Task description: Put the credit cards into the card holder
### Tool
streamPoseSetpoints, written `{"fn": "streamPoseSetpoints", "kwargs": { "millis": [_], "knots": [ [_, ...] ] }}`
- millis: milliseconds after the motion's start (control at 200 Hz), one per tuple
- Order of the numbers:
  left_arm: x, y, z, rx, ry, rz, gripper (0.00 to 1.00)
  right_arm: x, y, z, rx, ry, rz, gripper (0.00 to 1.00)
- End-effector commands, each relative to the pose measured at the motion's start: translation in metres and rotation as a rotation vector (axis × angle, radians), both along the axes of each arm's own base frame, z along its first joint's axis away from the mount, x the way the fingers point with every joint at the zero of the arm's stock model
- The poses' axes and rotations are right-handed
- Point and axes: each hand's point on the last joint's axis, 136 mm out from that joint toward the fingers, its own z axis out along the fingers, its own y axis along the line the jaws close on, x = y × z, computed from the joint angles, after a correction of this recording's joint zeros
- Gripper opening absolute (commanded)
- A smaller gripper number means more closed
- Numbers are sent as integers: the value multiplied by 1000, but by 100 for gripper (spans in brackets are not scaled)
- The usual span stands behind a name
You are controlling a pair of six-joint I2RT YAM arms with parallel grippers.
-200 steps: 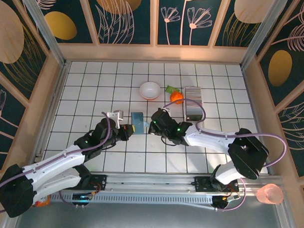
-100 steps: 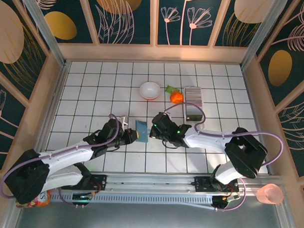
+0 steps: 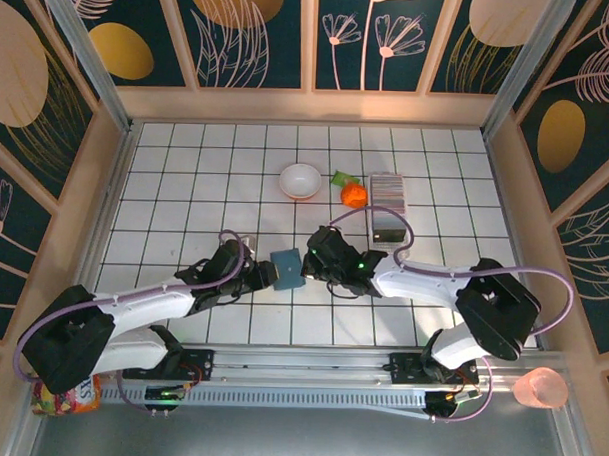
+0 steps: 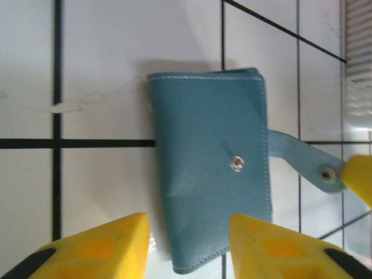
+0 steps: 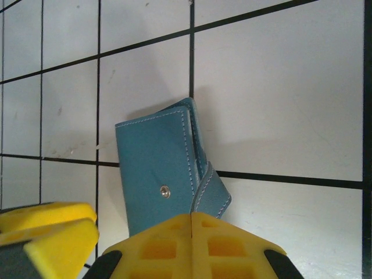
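Note:
The teal-blue card holder (image 3: 285,262) lies folded on the white tiled table (image 3: 187,164) between my two grippers, its snap stud facing up (image 4: 209,151) (image 5: 154,168). My left gripper (image 3: 268,273) (image 4: 186,225) is open, one yellow finger on each side of the holder's near end, with a gap to the left finger (image 4: 110,244). My right gripper (image 3: 309,266) (image 5: 192,220) is shut on the holder's strap (image 5: 210,195), which also shows in the left wrist view (image 4: 302,160). The credit cards (image 3: 386,187), a striped grey-white stack, sit at the back right.
A white bowl (image 3: 300,180) stands at the back centre, with an orange object (image 3: 354,194) and a green piece (image 3: 340,177) beside it. A grey box (image 3: 388,228) lies just in front of the card stack. A pink cup (image 3: 541,388) sits off the table at the near right.
My left gripper has opened and let go of the card holder, which went from standing on edge to lying flat. Both grippers came slightly nearer.

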Motion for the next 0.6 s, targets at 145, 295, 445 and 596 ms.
{"fn": "streamPoseSetpoints", "kwargs": {
  "millis": [145,295,445,596],
  "knots": [
    [13,10,15,57,-46,56,63,-5,9,32,86,-32,41,0],
    [16,5,27,32,-70,51,70,-8,11,50,137,-51,53,0],
    [17,-4,33,-14,-74,34,75,-9,13,64,181,-72,57,0],
    [15,-17,34,-89,-56,5,78,-14,20,68,215,-63,82,0]
  ]
}}
